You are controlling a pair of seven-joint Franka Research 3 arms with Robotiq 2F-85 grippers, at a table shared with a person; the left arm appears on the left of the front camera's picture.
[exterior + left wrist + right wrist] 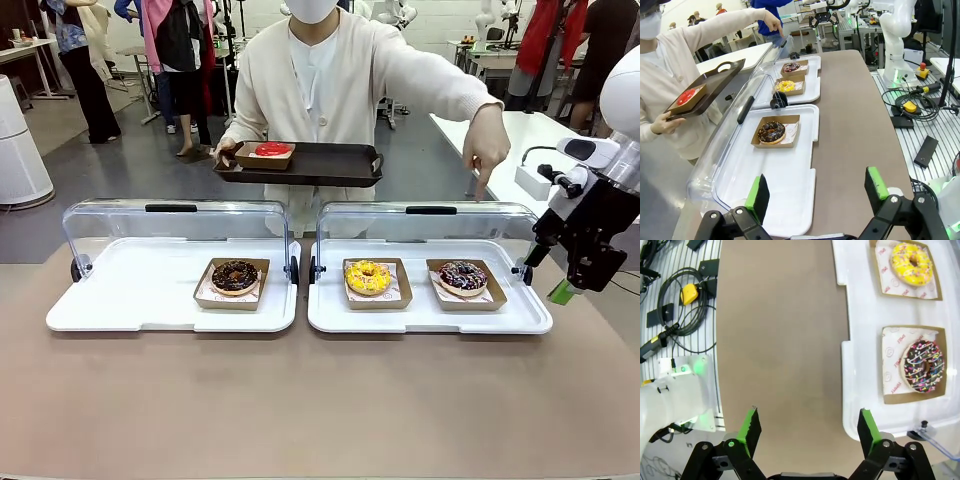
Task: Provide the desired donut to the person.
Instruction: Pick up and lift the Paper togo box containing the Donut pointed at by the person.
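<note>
The person point(330, 75) in a cream cardigan holds a dark tray point(320, 165) carrying a red donut point(271, 149). Their other hand point(487, 150) points down over the chocolate donut with coloured sprinkles point(463, 276), which also shows in the right wrist view point(923, 366). To its left lie a yellow donut point(368, 277) and, in the left case, a chocolate donut point(235, 275). My right gripper point(565, 288) hangs open beside the right case's end, holding nothing. My left gripper point(817, 192) stands open over the near end of the left case, short of the chocolate donut point(771, 131).
Two white display cases point(120, 300) point(425, 315) stand side by side with their clear lids point(175, 225) raised toward the person. Each donut sits in a brown cardboard tray. Bare brown tabletop point(320, 400) lies in front. Cables point(682, 310) lie beyond the table's edge.
</note>
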